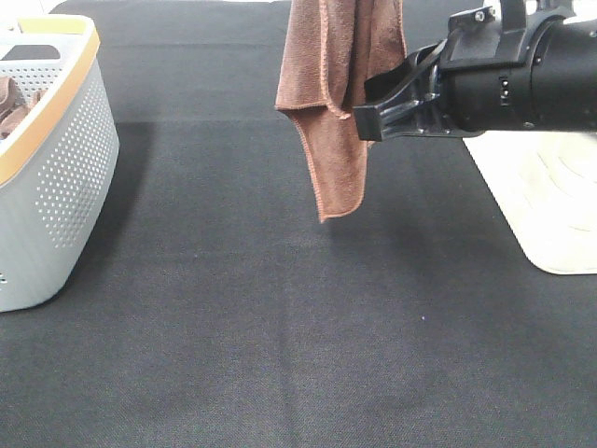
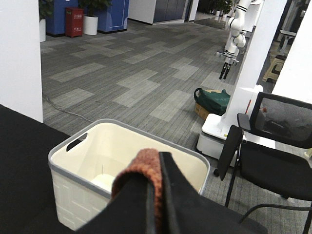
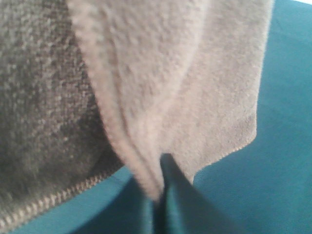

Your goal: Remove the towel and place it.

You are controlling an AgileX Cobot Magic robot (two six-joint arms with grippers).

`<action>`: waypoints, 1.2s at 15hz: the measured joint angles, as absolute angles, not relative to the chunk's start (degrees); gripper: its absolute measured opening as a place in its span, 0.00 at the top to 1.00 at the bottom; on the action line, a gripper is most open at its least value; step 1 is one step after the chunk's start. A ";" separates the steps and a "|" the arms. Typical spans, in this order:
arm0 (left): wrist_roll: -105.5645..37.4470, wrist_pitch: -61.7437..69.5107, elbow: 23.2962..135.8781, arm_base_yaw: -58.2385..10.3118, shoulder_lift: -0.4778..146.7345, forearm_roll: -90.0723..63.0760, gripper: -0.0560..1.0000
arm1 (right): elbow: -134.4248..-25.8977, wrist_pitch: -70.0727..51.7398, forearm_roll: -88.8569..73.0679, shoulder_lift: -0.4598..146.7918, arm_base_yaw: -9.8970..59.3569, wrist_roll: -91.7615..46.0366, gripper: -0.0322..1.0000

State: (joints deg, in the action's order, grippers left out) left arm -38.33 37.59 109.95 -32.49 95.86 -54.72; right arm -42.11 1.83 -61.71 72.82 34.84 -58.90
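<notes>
The towel [image 1: 336, 84], a reddish-brown cloth with stitched edges, hangs in folds from above the top edge of the exterior view, its lowest corner clear of the black table. My left gripper [image 2: 155, 195] is shut on a bunched bit of the towel [image 2: 144, 163]; this gripper is out of the exterior view. My right gripper [image 1: 366, 119] reaches in from the right at the towel's right edge. In the right wrist view the towel [image 3: 146, 87] fills much of the frame, and a fold of it runs down between the closed fingers of the gripper [image 3: 157, 204].
A grey perforated basket with an orange rim [image 1: 65, 187] stands at the left and holds bunched brown cloths [image 1: 11, 103]. A cream bin [image 1: 550, 205] stands at the table's right edge; it also shows in the left wrist view [image 2: 63, 161]. The black tabletop [image 1: 280, 327] lies below.
</notes>
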 joint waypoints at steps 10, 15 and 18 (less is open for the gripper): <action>-5.50 58.56 109.95 -32.49 95.86 -7.96 0.95 | -47.33 -27.22 -32.20 72.88 34.84 -24.06 0.97; -5.33 67.27 109.95 -32.49 95.91 -2.18 0.95 | -61.94 -44.29 12.32 73.05 34.84 7.39 0.97; -5.16 67.44 110.01 -32.49 98.03 0.57 0.95 | -66.18 -44.35 22.98 77.29 34.84 9.68 0.97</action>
